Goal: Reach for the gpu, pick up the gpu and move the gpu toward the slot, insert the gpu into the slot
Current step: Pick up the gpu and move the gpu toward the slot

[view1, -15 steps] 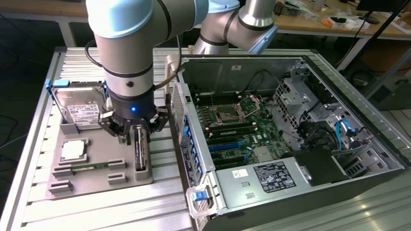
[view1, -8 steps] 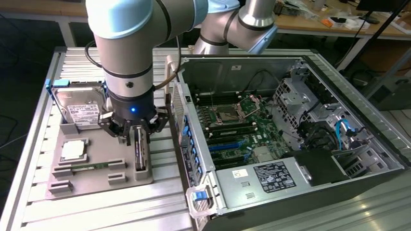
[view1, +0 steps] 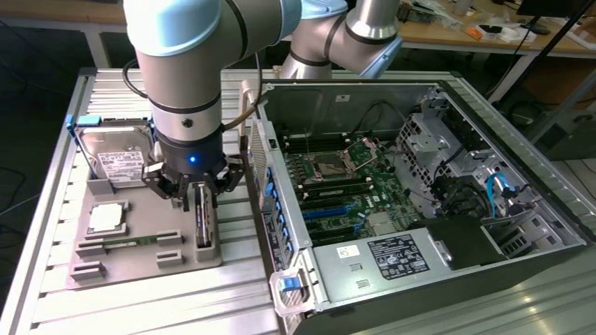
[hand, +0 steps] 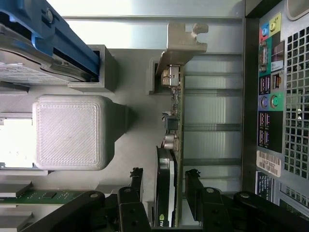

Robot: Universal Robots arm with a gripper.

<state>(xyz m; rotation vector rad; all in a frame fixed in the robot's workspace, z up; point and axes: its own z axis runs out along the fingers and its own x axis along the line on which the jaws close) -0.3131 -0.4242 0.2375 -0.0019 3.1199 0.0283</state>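
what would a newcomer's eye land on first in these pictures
The big grey robot arm dominates, its open gripper straddling the gpu, which stands on edge in a grey tray at the exterior view's left. On that view's right lies an open computer case with its motherboard exposed.

One gpu (view1: pixel 205 223) is being counted. Alongside it, one hard drive (view1: pixel 116 157), one memory stick (view1: pixel 130 242) and one silver processor chip (view1: pixel 105 218) are being tallied, making four parts in all. One gray tray (view1: pixel 139 269) is being counted. One open computer case (view1: pixel 354 105) is being noted. One robot arm (view1: pixel 186 56) is being counted, with one gripper (view1: pixel 203 199), on which two fingers (hand: pixel 136 181) are being seen.
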